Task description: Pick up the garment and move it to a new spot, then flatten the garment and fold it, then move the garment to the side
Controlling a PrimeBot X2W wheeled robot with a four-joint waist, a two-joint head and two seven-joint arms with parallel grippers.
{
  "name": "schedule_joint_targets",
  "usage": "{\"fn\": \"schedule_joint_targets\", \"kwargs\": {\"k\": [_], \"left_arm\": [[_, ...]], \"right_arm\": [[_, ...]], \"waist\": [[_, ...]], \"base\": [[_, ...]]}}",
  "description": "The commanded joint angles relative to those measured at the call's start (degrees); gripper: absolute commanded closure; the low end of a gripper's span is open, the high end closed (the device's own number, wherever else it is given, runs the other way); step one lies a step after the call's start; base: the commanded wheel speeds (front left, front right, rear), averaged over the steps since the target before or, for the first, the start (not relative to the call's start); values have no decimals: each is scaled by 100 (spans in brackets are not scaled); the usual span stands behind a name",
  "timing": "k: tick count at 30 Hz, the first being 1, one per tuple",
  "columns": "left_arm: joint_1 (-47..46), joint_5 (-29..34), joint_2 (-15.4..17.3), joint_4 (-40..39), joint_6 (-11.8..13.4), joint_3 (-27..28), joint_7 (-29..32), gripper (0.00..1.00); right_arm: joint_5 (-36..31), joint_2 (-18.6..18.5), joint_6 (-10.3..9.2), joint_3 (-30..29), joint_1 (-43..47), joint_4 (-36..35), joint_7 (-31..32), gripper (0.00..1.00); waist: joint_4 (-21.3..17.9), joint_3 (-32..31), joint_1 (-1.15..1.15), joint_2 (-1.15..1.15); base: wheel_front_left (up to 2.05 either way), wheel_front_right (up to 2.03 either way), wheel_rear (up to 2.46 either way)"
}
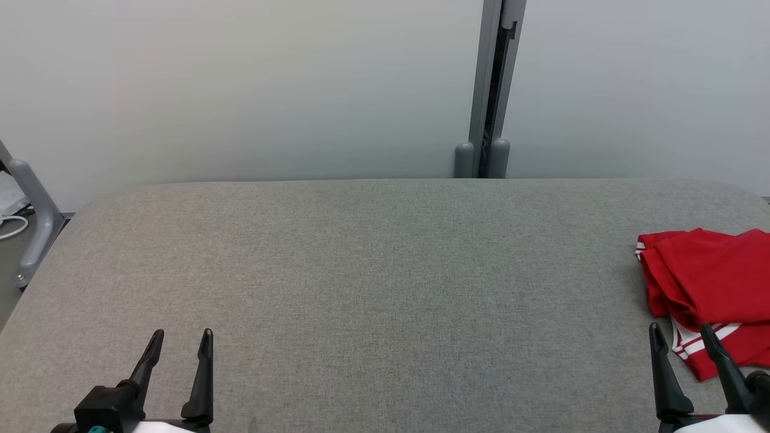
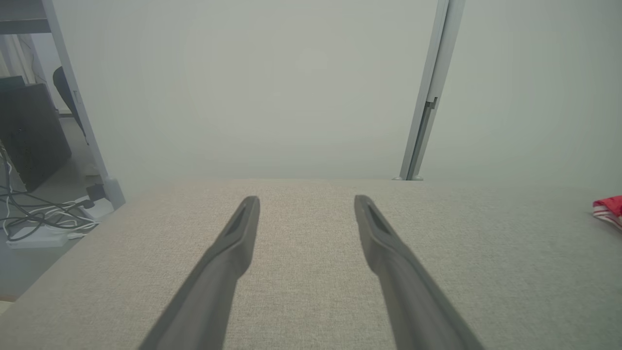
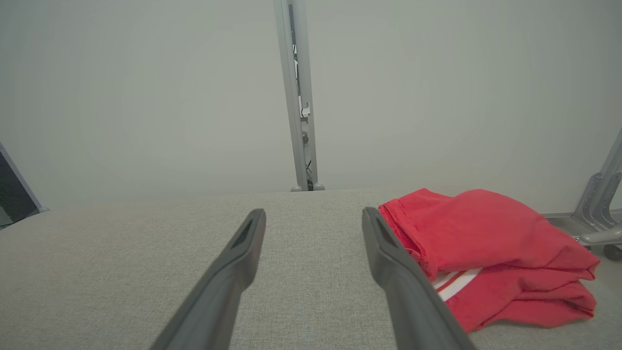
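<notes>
The garment is red with white stripes, lying bunched in loose folds at the right edge of the grey padded table. In the right wrist view the garment lies just right of my right fingers. My right gripper is open at the lower right, its tips just in front of the cloth's striped hem, nothing between the fingers. My left gripper is open at the lower left, far from the cloth, over bare table. A corner of the garment shows at the right edge of the left wrist view.
A pale wall with a grey upright post stands behind the table. A grey frame leg and cables are off the table's left side. Another grey frame foot stands beyond the right end.
</notes>
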Motion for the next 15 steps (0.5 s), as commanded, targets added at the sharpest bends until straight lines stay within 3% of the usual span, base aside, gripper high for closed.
{"fn": "schedule_joint_targets", "kwargs": {"k": [1,15], "left_arm": [[-42,-26,28,20,9,8,2,0],[-57,-52,40,10,70,-31,-3,0]], "right_arm": [[20,-14,1,-20,14,-29,23,0],[55,-14,1,-1,9,-45,41,0]], "waist": [[-1,2,0,0],[-15,7,0,0]], "base": [[0,0,0],[0,0,0]]}}
